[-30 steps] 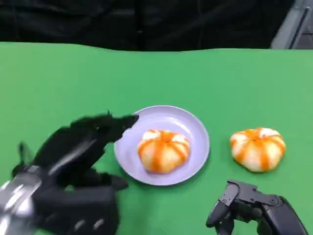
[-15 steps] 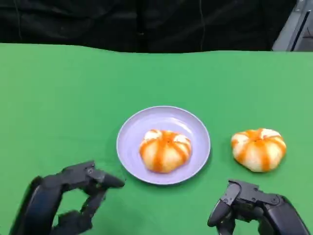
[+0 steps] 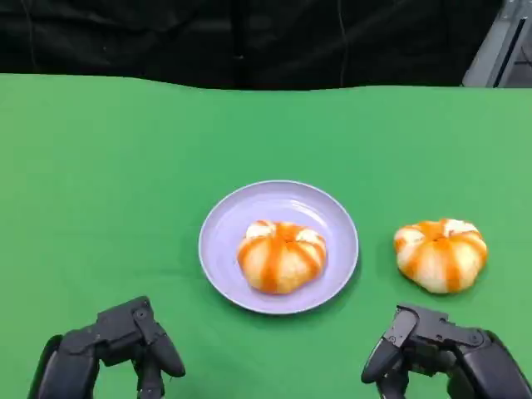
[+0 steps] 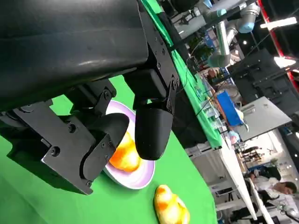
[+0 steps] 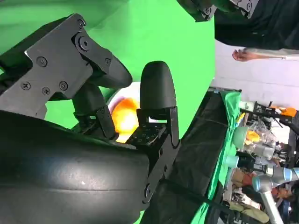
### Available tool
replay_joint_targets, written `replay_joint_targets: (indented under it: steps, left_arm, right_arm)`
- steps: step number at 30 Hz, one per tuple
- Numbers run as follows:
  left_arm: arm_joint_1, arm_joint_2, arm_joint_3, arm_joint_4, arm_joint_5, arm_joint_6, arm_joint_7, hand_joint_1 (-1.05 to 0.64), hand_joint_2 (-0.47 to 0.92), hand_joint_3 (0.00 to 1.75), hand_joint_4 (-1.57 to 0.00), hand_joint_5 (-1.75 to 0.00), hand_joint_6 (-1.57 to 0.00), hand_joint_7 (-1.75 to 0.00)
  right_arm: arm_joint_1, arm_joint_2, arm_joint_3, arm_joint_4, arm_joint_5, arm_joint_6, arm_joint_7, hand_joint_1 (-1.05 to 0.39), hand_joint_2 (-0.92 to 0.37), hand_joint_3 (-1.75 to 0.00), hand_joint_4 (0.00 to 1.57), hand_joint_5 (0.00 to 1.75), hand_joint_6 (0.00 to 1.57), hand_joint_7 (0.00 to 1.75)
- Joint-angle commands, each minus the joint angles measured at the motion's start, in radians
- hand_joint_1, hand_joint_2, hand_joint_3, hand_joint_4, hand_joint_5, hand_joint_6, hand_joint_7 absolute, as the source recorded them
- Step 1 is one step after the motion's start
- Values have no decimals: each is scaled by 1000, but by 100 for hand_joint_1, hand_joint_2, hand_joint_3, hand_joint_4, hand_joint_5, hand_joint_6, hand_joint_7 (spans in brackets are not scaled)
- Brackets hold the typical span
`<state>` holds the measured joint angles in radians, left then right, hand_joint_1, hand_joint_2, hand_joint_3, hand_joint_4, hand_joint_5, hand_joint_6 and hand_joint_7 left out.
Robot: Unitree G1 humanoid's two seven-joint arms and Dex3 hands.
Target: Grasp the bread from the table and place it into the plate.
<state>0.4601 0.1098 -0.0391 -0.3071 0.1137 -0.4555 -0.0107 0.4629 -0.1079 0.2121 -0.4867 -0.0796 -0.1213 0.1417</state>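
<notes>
Green cloth covers the worktop (image 3: 100, 166) in the head view, and a lilac plate (image 3: 241, 218) sits near its middle with one orange-striped bread (image 3: 280, 255) lying in it. A second bread (image 3: 440, 253) rests on the bare cloth to the plate's right, well apart from the rim. At the lower left edge the left hand (image 3: 108, 353) hovers over the cloth, its fingers (image 3: 158, 349) curled in with nothing in them. At the lower right the right hand (image 3: 440, 357) sits near the second bread without touching it, its fingers (image 3: 386, 353) likewise bent and holding nothing.

From the left wrist view, the left hand's black fingers (image 4: 152, 126) hang loosely curled in front of the plate (image 4: 140, 175), closed on nothing; the plated bread (image 4: 124, 156) shows between them, and the other bread (image 4: 170, 207) lies on the cloth beyond the plate (a cluttered room with a person stands in the far background).

From the right wrist view, the right hand's fingers (image 5: 156, 88) curl with a gap between them, gripping nothing, and an orange bread (image 5: 124, 116) shows through that gap.
</notes>
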Motion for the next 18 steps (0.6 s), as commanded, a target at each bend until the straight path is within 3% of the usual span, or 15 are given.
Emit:
replay_joint_targets:
  steps: [1,18]
  left_arm:
    - [-18,-9,-5,40,-34,-14,-15,4,31,155,-96,-171,-85,-158]
    - [-52,-13,-10,118,-34,-80,-21,4,30,152,-103,-168,-90,-153]
  right_arm:
    - [2,-10,-14,11,17,-15,4,-3,-39,-127,75,167,76,137]
    - [10,-13,-20,36,12,-59,3,-1,-39,-126,76,169,76,139]
